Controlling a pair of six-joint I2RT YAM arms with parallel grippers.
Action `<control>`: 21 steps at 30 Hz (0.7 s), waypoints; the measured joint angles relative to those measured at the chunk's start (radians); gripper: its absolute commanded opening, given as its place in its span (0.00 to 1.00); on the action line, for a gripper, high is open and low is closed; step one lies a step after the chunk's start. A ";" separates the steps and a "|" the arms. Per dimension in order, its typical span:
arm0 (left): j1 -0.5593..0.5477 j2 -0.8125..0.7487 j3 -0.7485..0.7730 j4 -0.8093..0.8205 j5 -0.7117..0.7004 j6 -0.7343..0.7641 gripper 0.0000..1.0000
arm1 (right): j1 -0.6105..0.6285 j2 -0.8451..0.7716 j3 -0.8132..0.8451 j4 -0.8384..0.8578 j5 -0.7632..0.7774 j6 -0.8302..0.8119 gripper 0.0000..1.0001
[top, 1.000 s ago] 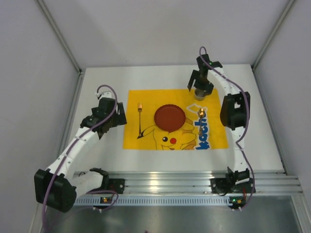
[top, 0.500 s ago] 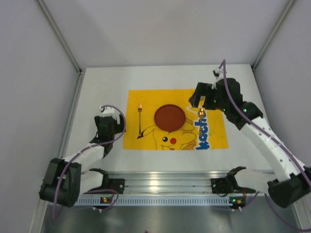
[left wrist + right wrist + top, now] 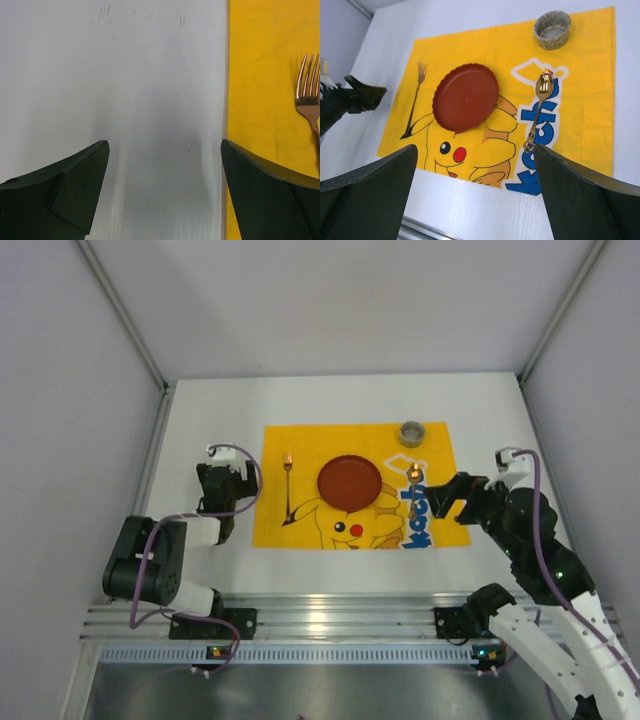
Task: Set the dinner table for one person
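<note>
The white dinner table (image 3: 200, 410) carries a yellow cartoon-print cloth (image 3: 300, 445). On the cloth lie a red plate (image 3: 349, 481), a copper fork (image 3: 287, 485) to its left, a gold spoon (image 3: 412, 490) to its right and a small grey bowl (image 3: 411, 432) at the far right. My left gripper (image 3: 232, 483) is open and empty, low over the bare table (image 3: 150, 75) just left of the cloth; the fork (image 3: 310, 95) shows at its right. My right gripper (image 3: 447, 502) is open and empty, raised by the cloth's right edge, looking down on the plate (image 3: 465, 97), spoon (image 3: 540, 107) and bowl (image 3: 552, 29).
Grey walls close in the table on three sides. An aluminium rail (image 3: 340, 615) with both arm bases runs along the near edge. The left gripper's fingers (image 3: 365, 95) show at the left of the right wrist view.
The right gripper has drawn back from the far right of the cloth, where the bowl now stands uncovered, to the near right. The left arm has lowered its gripper left of the cloth.
</note>
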 measured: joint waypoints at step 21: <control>0.209 0.080 -0.087 0.299 0.209 -0.004 0.96 | 0.000 -0.193 -0.018 -0.095 0.077 0.022 1.00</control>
